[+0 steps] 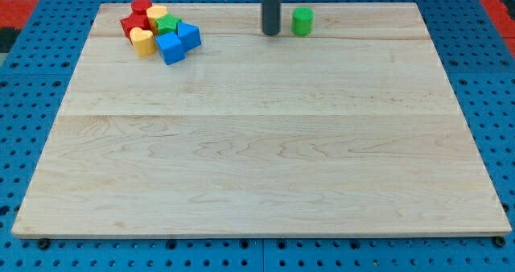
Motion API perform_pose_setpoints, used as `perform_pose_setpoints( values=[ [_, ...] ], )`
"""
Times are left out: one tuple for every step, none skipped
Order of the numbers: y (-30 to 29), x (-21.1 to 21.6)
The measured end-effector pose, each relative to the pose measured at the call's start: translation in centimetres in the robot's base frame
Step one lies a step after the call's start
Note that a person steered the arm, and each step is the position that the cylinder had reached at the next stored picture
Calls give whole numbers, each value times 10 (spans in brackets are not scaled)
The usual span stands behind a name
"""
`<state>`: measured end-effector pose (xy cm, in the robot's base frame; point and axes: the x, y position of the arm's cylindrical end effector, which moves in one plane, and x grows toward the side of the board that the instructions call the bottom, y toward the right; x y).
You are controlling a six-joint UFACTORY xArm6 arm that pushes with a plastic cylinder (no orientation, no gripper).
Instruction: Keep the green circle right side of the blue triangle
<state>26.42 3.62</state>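
The green circle (302,20) stands alone near the view's top, right of centre. My tip (270,32) rests on the board just left of it, a small gap apart. The blue triangle (189,35) lies at the right edge of a cluster at the view's top left, far left of the green circle. A blue cube-like block (170,47) sits just below and left of the triangle.
The cluster also holds a red cylinder (142,6), a red block (133,23), a yellow heart (142,40), a yellow block (156,15) and a green block (166,24). The wooden board (257,143) lies on a blue pegboard.
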Motion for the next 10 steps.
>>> perform_pose_setpoints(
  values=[
    [32,4],
    [67,15],
    [109,-31],
    [74,-45],
    [-5,-10],
    [-30,-16],
    [-56,-14],
    [-63,4],
    [-73,4],
    [-75,10]
  ],
)
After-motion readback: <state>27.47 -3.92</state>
